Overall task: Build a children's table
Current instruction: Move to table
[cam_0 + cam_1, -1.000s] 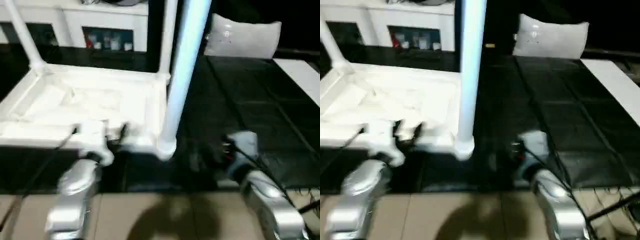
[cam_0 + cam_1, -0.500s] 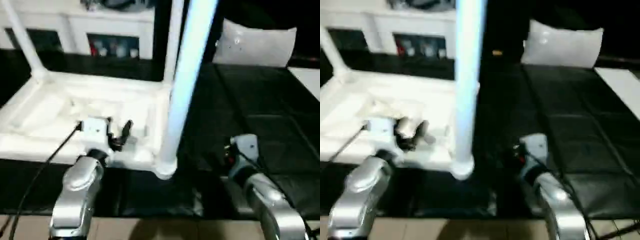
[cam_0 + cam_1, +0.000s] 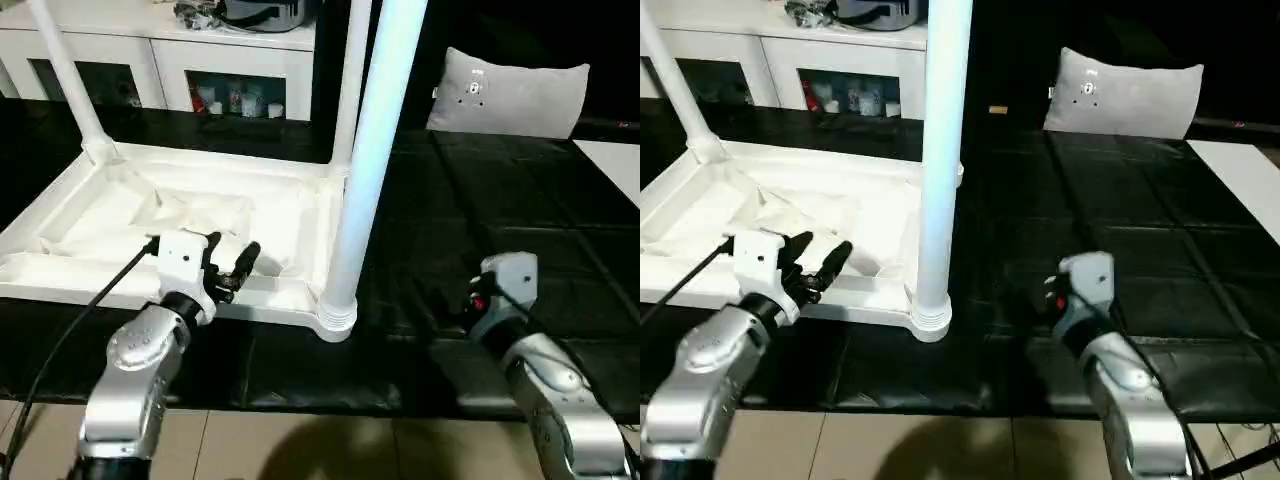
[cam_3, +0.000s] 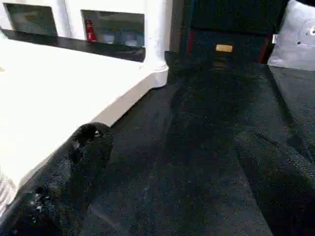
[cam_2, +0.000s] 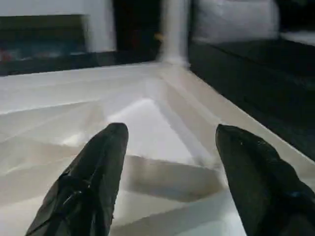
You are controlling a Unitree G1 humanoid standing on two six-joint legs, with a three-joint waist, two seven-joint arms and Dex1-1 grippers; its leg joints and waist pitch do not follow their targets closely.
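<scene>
The white table top (image 3: 285, 293) lies upside down on the black mat, its ribbed underside facing up. Three white legs stand in its corner sockets: the near right leg (image 3: 370, 160), the far right leg (image 3: 350, 80) and the far left leg (image 3: 65, 75). My left gripper (image 3: 232, 264) hovers open over the top's near rim, left of the near right leg; its black fingers (image 5: 93, 182) are spread wide above the ribs with nothing between them. My right gripper (image 4: 182, 157) is open and low over the mat, to the right of the top's corner.
A white cabinet (image 3: 170, 50) with glass-fronted shelves stands behind the table top. A grey cushion (image 3: 510, 95) rests at the back right, and a white panel (image 3: 620, 160) lies at the far right. The black mat (image 3: 480, 200) ends at tan floor (image 3: 300, 450) near me.
The camera has tilted, shifting the whole picture. My left gripper has reached a little farther in over the near rim. The right arm has moved a little forward and up.
</scene>
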